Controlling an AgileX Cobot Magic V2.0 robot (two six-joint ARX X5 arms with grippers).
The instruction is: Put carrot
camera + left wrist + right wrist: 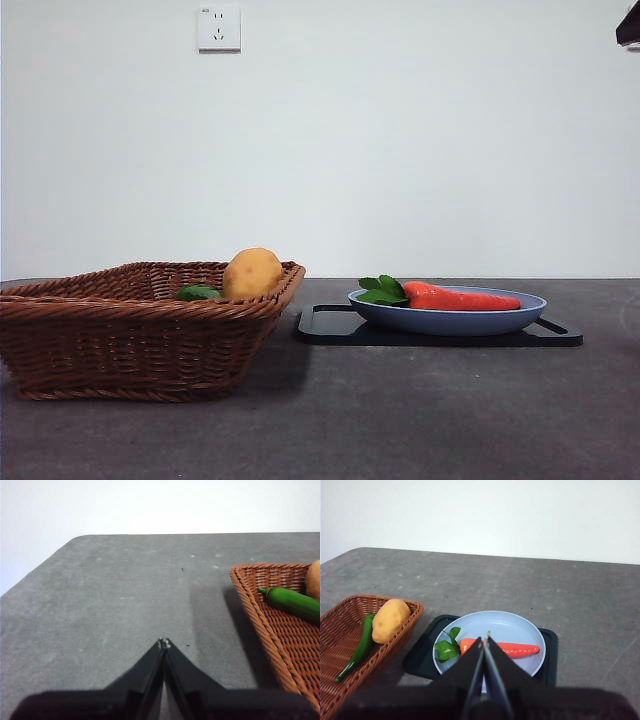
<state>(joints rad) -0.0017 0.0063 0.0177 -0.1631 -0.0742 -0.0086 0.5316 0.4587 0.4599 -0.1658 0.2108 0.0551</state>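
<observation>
You have the table (420,420), with the basket (120,340) at nine o'clock (potato (252,273) inside). At three o'clock, the tray (335,328) bears the plate (450,320), where the carrot (462,297) lies. Right gripper (485,639) hangs above it, jaws closed and empty; left gripper (164,642), also closed and empty, hangs over bare table.

Left gripper (164,643): black, matte, two tapered wedge jaws, small pale metal tips.
Right gripper (485,639): black, same tapered wedges, pale tips.

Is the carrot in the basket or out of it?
Out. The carrot lies flat on the blue plate beside the basket, which holds only a potato and a green pepper.
</observation>
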